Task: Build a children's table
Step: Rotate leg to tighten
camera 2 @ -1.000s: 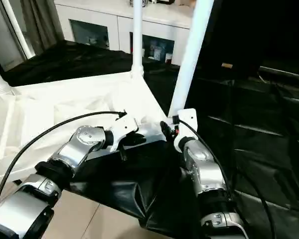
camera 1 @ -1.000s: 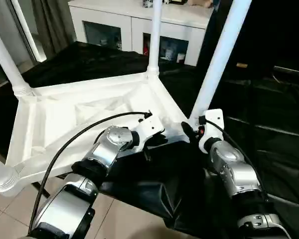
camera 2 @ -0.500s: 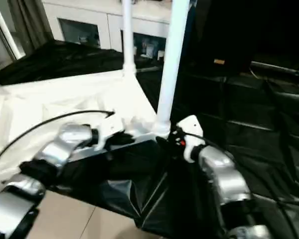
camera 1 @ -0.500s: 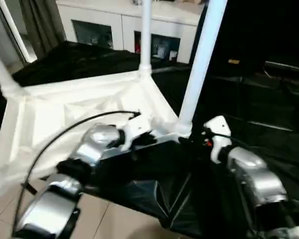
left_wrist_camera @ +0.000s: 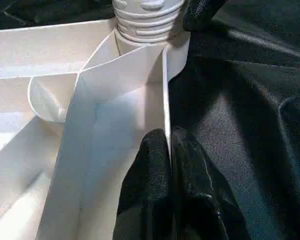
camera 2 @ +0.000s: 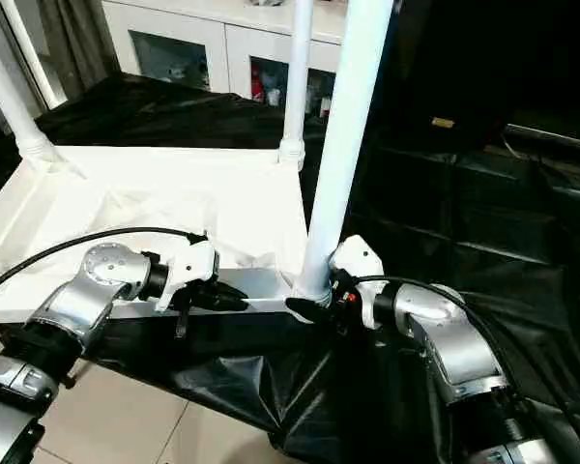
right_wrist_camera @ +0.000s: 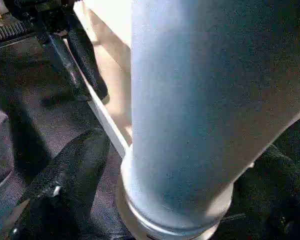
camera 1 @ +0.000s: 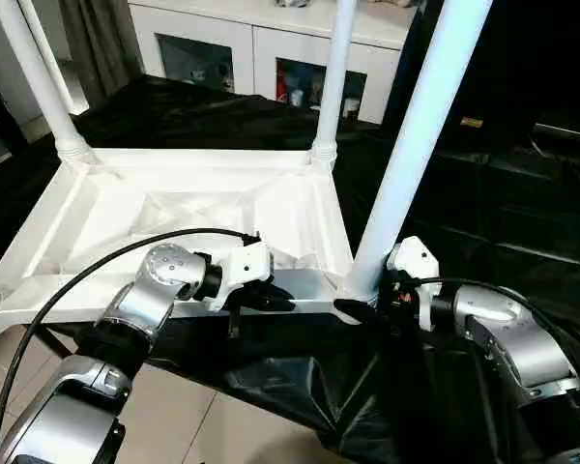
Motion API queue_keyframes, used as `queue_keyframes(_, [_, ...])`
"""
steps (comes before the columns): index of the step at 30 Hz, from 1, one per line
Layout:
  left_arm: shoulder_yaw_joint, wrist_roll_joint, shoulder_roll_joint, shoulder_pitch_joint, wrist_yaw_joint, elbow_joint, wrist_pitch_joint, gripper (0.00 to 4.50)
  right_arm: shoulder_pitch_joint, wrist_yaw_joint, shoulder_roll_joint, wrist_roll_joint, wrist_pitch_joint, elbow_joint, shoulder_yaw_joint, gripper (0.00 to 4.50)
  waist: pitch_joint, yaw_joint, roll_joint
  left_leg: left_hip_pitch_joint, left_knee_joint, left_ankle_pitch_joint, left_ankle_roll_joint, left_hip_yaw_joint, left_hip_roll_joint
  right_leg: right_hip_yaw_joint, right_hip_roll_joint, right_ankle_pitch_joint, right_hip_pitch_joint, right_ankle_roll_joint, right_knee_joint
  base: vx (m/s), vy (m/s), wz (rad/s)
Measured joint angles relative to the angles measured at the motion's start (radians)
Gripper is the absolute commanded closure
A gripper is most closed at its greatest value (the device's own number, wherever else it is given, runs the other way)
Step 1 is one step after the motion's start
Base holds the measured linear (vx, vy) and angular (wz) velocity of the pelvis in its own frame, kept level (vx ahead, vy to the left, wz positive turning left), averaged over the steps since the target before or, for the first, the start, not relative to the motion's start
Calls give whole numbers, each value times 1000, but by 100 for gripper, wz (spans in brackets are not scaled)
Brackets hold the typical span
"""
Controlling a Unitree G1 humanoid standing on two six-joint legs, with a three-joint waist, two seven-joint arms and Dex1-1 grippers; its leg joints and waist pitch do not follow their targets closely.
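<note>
The children's table is seen upside down on a desk draped in black sheeting, its legs pointing up; the near right leg stands in its corner socket. A white cabinet with glass doors is seen at the far side, and tiled floor lies beyond the desk's near edge. In the left wrist view, the left gripper is shown with jaws clamped together on the table's thin near rim. In the right wrist view, the right gripper is shown with jaws spread wide around the leg's base, one finger on each side.
</note>
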Motion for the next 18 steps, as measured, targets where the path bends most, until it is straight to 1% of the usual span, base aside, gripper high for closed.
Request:
queue_keyframes(2, [0, 0, 0, 0, -2, -3, 6, 450, -1, -3, 0, 0, 0, 3, 0, 97, 0, 0, 0, 0, 0, 0, 0, 0, 0, 0, 0, 0, 0, 0, 0, 0, 0, 0])
queue_keyframes(4, [0, 0, 1, 5, -4, -13, 9, 450, -2, -3, -2, 0, 0, 3, -1, 129, 0, 0, 0, 0, 0, 0, 0, 0, 0, 0, 0, 0, 0, 0, 0, 0, 0, 0])
queue_keyframes(7, [0, 0, 2, 6, -5, -16, 13, 450, -2, -3, -3, 0, 0, 3, -2, 141, 0, 1, 0, 0, 0, 0, 0, 0, 0, 0, 0, 0, 0, 0, 0, 0, 0, 0])
queue_keyframes(9, [0, 0, 2, 6, -5, -18, 15, 450, -2, -3, -3, 0, 0, 3, -2, 166, 0, 1, 0, 0, 0, 0, 0, 0, 0, 0, 0, 0, 0, 0, 0, 0, 0, 0])
queue_keyframes(14, [1, 1, -1, 7, 1, -18, 17, 450, -1, -11, 3, -1, 0, 6, -4, 177, 0, 1, 0, 0, 0, 0, 0, 0, 0, 0, 0, 0, 0, 0, 0, 0, 0, 0])
queue_keyframes(17, [6, 10, -18, 5, 52, -5, 17, 450, 0, -79, 52, 0, 0, 34, -32, 179, 0, -2, 0, 0, 1, 0, 0, 0, 0, 0, 0, 0, 0, 0, 1, 0, 0, 0])
queue_keyframes(18, [8, 24, -40, -9, 101, 31, 15, 450, -2, -144, 93, 0, 0, 62, -60, 180, -1, -2, -1, 1, 2, 0, -1, 0, 0, 0, 0, 1, 2, 0, 2, 0, 0, 0])
